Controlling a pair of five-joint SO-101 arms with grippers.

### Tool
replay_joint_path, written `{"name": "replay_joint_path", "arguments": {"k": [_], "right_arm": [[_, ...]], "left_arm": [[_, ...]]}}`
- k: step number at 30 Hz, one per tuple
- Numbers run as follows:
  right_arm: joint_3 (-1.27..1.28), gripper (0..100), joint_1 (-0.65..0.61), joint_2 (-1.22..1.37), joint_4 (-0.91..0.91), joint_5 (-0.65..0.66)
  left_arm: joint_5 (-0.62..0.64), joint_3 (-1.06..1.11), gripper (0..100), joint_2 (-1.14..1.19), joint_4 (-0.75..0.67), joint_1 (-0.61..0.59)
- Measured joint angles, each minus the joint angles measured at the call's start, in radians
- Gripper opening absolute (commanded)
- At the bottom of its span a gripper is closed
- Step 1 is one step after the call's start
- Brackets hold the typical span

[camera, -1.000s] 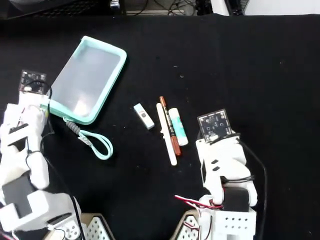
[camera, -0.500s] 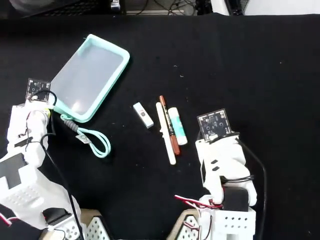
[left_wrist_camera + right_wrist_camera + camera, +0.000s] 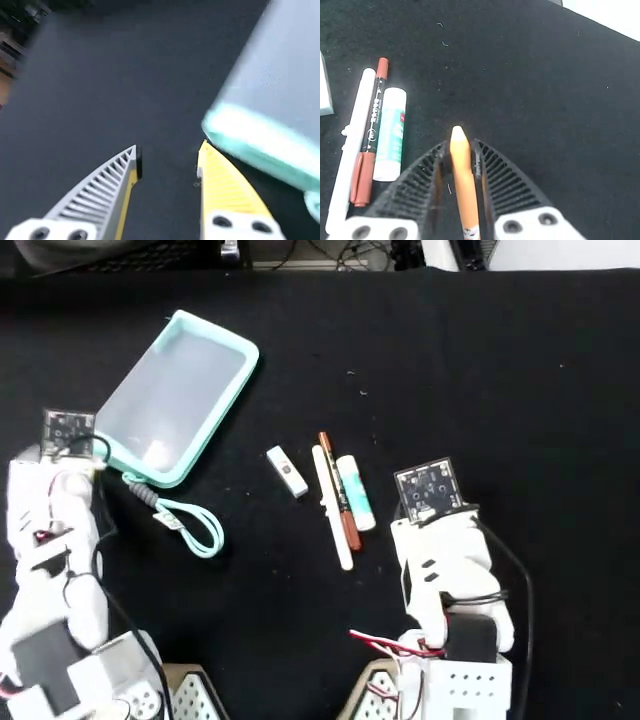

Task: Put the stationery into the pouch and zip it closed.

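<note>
At the left of the table (image 3: 500, 390), hovering the left gripper (image 3: 169, 155), fingers apart, just beside the strap corner of the mint pouch (image 3: 175, 400), likely for bracing it during loading; facing it flat, long axis slanting away rightward. Clamping the right gripper (image 3: 459, 144) on seemingly an orange pen (image 3: 465, 190), tip pointing forward along the fingers, near the glue stick (image 3: 387, 132).

A robotics lab bench: a black-draped table (image 3: 520, 380) with loose cables (image 3: 345, 252) behind it.
</note>
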Motion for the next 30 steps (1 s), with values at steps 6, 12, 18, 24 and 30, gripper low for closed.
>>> {"name": "replay_joint_path", "arguments": {"k": [6,12,18,24,30], "right_arm": [[0.0,1.2,0.0,0.0,0.006,0.0],[0.0,1.2,0.0,0.0,0.008,0.0],[0.0,1.2,0.0,0.0,0.008,0.0],[0.0,1.2,0.0,0.0,0.008,0.0],[0.0,1.2,0.0,0.0,0.008,0.0]], "left_arm": [[0.02,-0.158,21,0.006,0.273,0.006],[0.074,-0.348,21,0.149,0.457,0.006],[0.078,-0.448,21,0.31,0.46,0.006],[0.126,-0.56,21,0.439,0.46,0.021],[0.16,-0.6,21,0.483,0.462,0.057]]}}
